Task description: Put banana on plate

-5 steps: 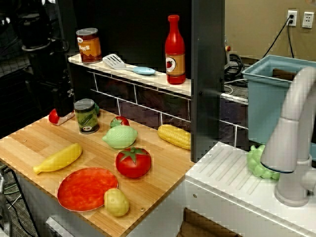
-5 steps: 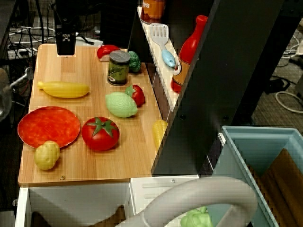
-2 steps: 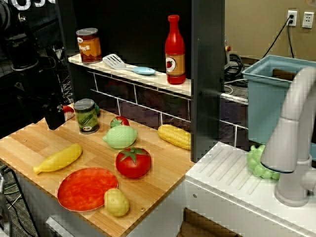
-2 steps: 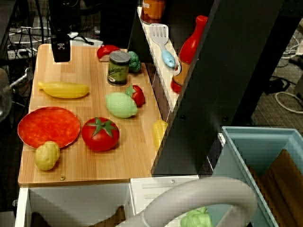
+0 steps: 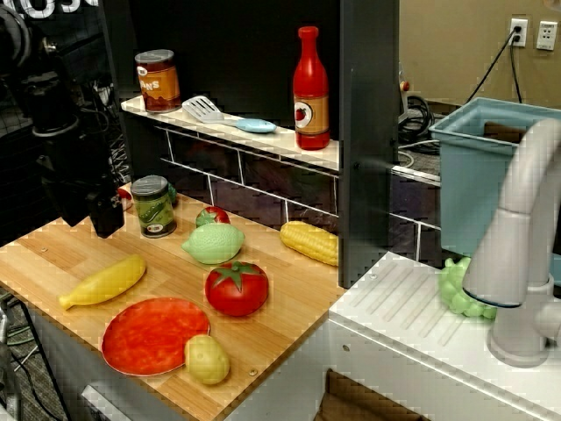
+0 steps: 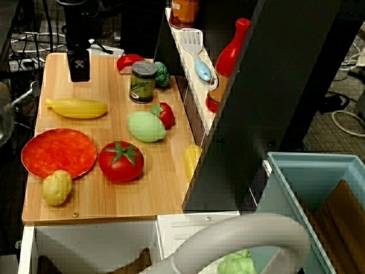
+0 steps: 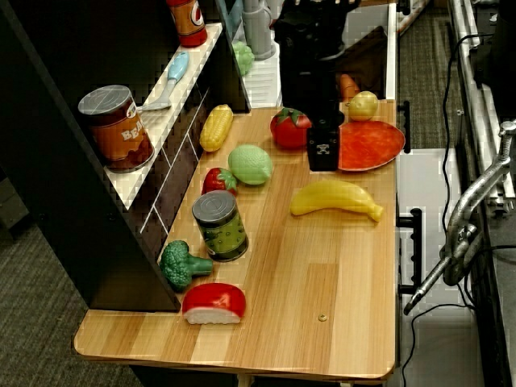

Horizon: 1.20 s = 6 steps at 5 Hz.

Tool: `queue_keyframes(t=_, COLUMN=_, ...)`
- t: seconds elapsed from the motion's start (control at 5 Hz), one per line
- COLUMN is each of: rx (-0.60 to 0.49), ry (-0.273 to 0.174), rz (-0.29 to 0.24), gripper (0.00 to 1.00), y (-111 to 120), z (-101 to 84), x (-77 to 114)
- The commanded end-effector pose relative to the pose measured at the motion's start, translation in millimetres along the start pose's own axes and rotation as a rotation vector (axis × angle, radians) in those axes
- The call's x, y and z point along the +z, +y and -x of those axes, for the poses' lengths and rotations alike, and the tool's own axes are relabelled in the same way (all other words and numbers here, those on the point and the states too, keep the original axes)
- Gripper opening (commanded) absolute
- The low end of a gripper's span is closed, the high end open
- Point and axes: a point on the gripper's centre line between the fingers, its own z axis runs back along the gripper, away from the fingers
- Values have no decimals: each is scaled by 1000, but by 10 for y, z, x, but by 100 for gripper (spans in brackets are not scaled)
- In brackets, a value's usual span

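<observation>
The yellow banana (image 5: 103,281) lies flat on the wooden board near its left edge, also seen in the overhead view (image 6: 77,107) and the side view (image 7: 334,197). The red-orange plate (image 5: 145,338) lies just in front of it with nothing on its middle (image 6: 59,152) (image 7: 375,149). My black gripper (image 5: 107,226) hangs above the board behind the banana, pointing down and apart from it (image 6: 79,77) (image 7: 324,165). Its fingers read as one dark block, but it is open. It holds nothing that I can see.
A yellow-tan potato (image 5: 207,359) touches the plate's rim. A red tomato (image 5: 236,288), a green lemon (image 5: 212,243), a strawberry (image 5: 211,215), a corn cob (image 5: 308,242) and a green can (image 5: 154,206) stand nearby. A shelf (image 5: 263,145) and a sink faucet (image 5: 517,254) are behind and to the right.
The gripper has moved from the board's back left corner toward the banana and come lower. The banana, the plate and the other things have not moved.
</observation>
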Motion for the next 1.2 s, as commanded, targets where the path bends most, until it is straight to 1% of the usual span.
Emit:
queue_keyframes(t=0.0, rx=-10, ry=-16, rz=-11, gripper=100, y=18, z=-79, x=-165)
queue_keyframes(t=0.2, rx=-9, ry=-15, rz=-37, gripper=100, y=18, z=-78, x=-312)
queue_keyframes(t=0.4, rx=7, ry=-36, rz=-39, gripper=100, y=24, z=-60, x=-406)
queue_keyframes(t=0.6, rx=21, ry=-32, rz=-53, gripper=100, y=23, z=-53, x=-529)
queue_keyframes(t=1.0, rx=42, ry=-23, rz=-54, gripper=100, y=79, z=-51, x=-589)
